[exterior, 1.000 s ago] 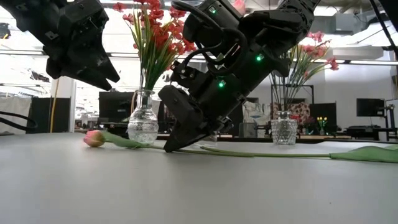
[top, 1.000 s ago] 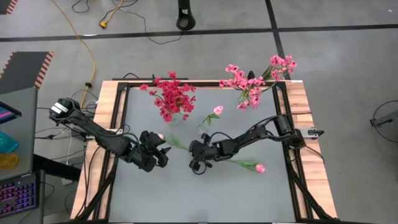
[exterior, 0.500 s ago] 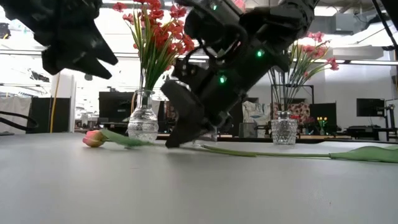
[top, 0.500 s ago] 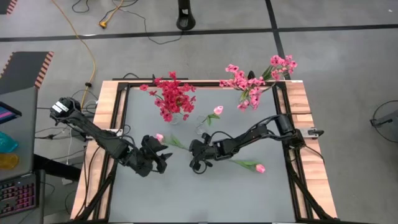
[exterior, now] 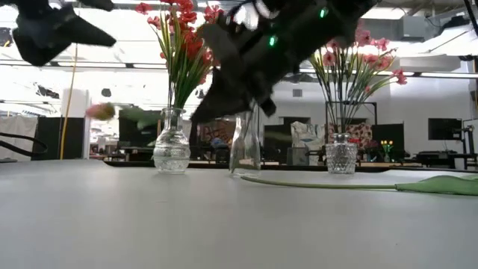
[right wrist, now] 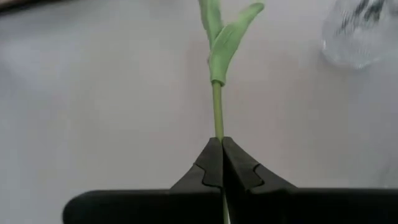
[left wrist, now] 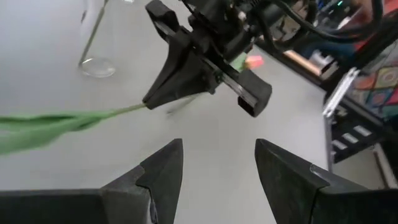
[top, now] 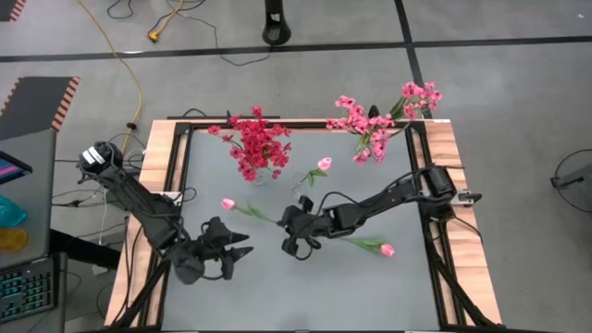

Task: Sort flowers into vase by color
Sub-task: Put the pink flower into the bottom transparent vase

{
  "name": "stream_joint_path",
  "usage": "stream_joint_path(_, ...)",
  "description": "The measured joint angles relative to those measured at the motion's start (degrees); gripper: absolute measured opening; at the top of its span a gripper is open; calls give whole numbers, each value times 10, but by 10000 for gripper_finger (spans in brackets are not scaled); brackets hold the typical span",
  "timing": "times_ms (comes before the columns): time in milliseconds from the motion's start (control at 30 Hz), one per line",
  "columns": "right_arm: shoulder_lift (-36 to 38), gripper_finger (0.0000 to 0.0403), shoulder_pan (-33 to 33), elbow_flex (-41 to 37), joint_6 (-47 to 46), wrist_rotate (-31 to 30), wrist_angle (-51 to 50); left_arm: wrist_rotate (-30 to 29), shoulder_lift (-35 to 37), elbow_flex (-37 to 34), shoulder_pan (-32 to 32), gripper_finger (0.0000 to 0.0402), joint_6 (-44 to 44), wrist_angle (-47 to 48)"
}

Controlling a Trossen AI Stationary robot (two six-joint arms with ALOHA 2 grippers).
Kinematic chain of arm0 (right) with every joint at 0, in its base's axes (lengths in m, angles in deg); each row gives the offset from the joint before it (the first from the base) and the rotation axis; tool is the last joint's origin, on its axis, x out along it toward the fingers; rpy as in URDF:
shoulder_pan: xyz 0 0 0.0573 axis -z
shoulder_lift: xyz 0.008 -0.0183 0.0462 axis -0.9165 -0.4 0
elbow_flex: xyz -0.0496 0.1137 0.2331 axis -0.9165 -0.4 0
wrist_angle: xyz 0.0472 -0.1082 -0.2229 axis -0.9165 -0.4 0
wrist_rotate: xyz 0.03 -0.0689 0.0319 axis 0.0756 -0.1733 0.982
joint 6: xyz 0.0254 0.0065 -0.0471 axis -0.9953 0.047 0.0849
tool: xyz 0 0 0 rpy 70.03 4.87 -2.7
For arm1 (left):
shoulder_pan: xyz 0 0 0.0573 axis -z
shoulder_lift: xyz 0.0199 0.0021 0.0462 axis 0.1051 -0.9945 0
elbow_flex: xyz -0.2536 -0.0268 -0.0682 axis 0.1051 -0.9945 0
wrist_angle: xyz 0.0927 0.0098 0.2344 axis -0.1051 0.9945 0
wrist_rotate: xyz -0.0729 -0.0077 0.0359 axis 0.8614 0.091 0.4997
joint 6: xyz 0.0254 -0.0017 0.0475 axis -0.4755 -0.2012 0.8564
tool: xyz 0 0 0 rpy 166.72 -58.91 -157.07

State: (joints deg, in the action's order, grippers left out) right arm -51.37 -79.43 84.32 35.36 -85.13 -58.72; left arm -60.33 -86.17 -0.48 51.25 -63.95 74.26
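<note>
Holding a pale tulip (top: 228, 203) by the stem: my right gripper (top: 289, 222) has its fingers pinched fully together on the green stalk, clear in the right wrist view (right wrist: 217, 106), where the leaves fork just beyond the tips. Bud end points toward my left side of the table; the low view shows the bud (exterior: 100, 111) up off the surface.

Around the work: vase of deep red clusters (top: 254, 148) at the back, left of centre; its round glass body (exterior: 171, 152) stands in the low view. Narrow clear vase (exterior: 245, 146) stands between the other two vases and carries a single pale bud (top: 324, 164). Cut-glass vase (exterior: 341, 159) with pink sprays (top: 377, 120) at the back right. A second tulip (top: 385, 250) lies flat on the table (top: 370, 296), just beside my right forearm, its stem running under the arm. The narrow vase sits close behind my right gripper.

Pose: right arm reaches in from the right edge, low and long across the middle. Left gripper (top: 234, 257) sits near the front left, close to the held tulip, fingers (left wrist: 163, 171) spread wide and empty, pointed toward the right gripper. Left arm folds back to its base at the left rail.
</note>
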Motion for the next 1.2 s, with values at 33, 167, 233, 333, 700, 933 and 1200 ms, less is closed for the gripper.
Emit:
stream_joint_path(33,8,22,-2,0,3,0,0,-11,0,0,8,187,0,-6)
stream_joint_path(167,49,22,-14,0,31,-9,1,-61,-6,0,37,187,1,-32)
stream_joint_path(233,68,22,-22,0,45,-9,0,-84,-18,0,46,187,9,-52)
stream_joint_path(333,97,22,-38,0,61,-27,0,-118,-46,0,57,187,25,-99)
stream_joint_path(700,139,22,-99,1,121,-102,53,-331,-204,2,47,187,197,-391)
stream_joint_path(933,138,22,-106,1,145,-102,84,-346,-263,60,22,187,282,-447)
stream_joint_path(1200,138,22,-109,1,151,-100,98,-345,-274,138,6,182,426,-443)
